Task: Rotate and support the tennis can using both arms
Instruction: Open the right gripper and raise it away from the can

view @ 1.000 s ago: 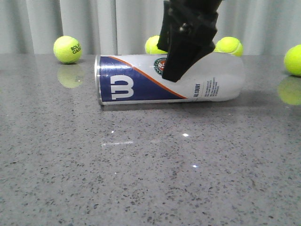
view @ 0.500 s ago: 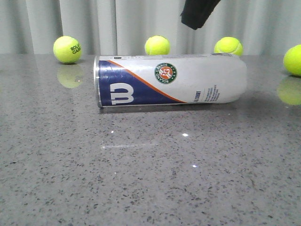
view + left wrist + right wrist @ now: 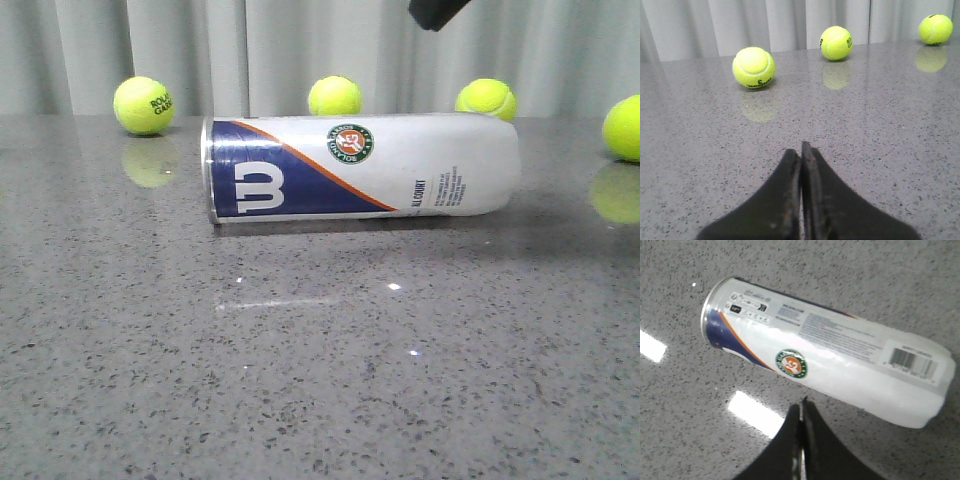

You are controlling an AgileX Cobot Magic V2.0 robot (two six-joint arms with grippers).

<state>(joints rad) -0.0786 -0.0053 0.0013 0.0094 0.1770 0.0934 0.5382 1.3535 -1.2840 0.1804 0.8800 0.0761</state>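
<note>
The tennis can (image 3: 360, 165) lies on its side on the grey table, its metal-rimmed end to the left, the W logo and round badge facing the front camera. It also shows in the right wrist view (image 3: 825, 352), lying free below the camera. My right gripper (image 3: 801, 405) is shut and empty, raised above the can; only its black tip (image 3: 436, 12) shows at the top of the front view. My left gripper (image 3: 801, 148) is shut and empty, low over bare table, away from the can, which does not show in its view.
Several yellow-green tennis balls stand along the back by the curtain: one at the left (image 3: 143, 105), one behind the can (image 3: 334, 96), one at its right end (image 3: 486, 98), one at the right edge (image 3: 624, 127). The left wrist view shows three balls (image 3: 754, 67).
My right gripper has risen off the can and almost out of the top of the front view. The can rolled slightly and settled back; the badge is now uncovered.
</note>
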